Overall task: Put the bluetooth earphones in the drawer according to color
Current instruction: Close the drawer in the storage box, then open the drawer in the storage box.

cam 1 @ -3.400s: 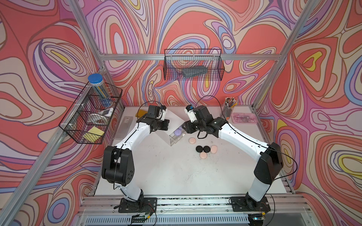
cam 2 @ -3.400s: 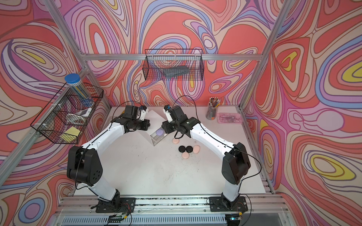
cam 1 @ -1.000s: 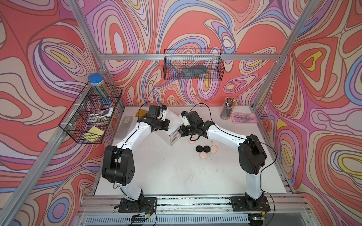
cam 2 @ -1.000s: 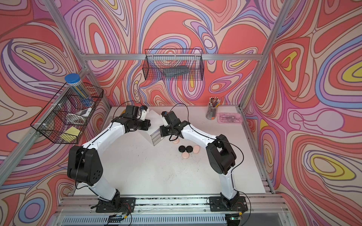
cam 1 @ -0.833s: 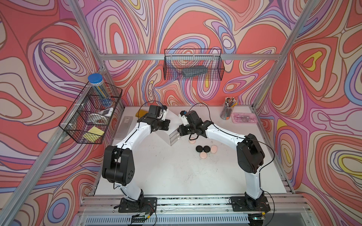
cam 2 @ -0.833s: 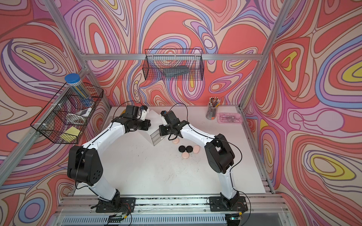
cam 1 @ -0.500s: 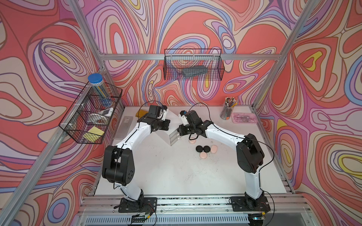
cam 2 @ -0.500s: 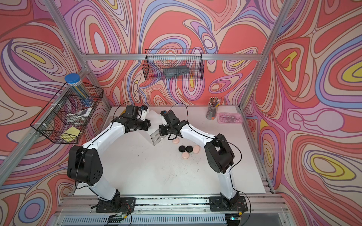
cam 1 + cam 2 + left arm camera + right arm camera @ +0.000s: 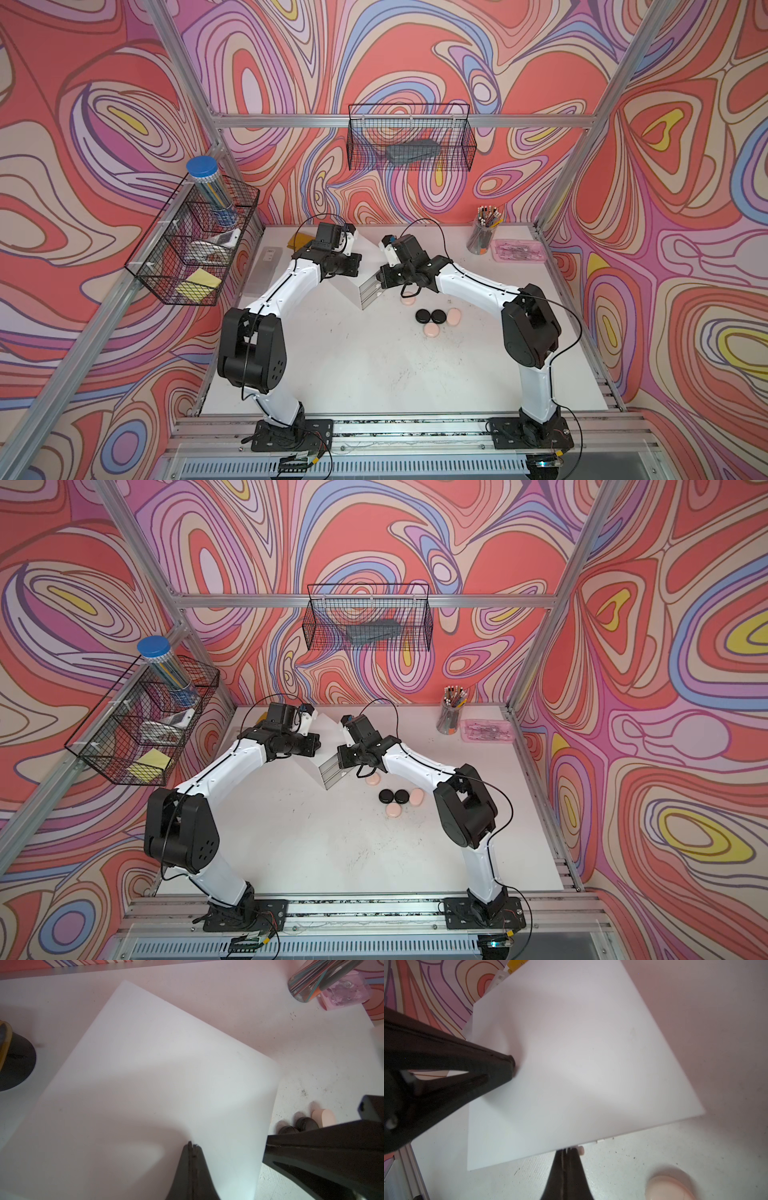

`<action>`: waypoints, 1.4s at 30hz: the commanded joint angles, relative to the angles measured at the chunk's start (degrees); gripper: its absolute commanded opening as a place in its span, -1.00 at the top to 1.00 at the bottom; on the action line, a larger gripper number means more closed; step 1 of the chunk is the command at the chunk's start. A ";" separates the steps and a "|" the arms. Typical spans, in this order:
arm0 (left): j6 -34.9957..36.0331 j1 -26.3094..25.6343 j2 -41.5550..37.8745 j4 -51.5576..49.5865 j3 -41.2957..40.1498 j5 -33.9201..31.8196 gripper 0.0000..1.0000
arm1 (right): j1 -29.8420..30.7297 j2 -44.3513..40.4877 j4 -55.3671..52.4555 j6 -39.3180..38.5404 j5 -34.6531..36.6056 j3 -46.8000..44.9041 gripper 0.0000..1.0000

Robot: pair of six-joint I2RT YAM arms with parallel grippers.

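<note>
right gripper pinched shut (empty) at the drawer front, left gripper closed atop it; a slip could skid it.

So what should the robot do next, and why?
Probably draw the right gripper back from the drawer front and open its jaws above the nearest pink case. The drawers look shut, its jaws are closed on nothing, and two more pink cases and two black cases lie on the table.

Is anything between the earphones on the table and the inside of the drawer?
Yes: the fronts of the drawer all look pushed shut, and the shut right gripper stands just before them.
</note>
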 commanded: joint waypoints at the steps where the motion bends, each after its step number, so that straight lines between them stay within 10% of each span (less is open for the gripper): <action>1: 0.68 -0.58 2.53 -7.56 -0.92 -1.43 1.00 | 0.15 -5.79 1.20 -0.66 3.75 -3.62 1.00; 6: 0.79 -0.59 2.20 -7.60 -0.92 -1.69 1.00 | 0.00 -12.15 3.17 1.93 6.19 -10.20 0.94; 13: 0.87 -0.93 2.31 -7.71 -0.92 -1.73 1.00 | -1.08 -16.69 9.74 7.69 4.03 -18.93 -0.36; 19: 0.78 -1.11 1.80 -7.76 -0.83 -2.36 1.00 | -3.02 -16.74 19.43 16.44 -2.74 -26.21 -0.73; 42: 0.80 -1.18 2.30 -8.17 -0.48 -1.81 1.00 | -6.86 0.62 63.54 47.61 -14.94 -35.43 -0.06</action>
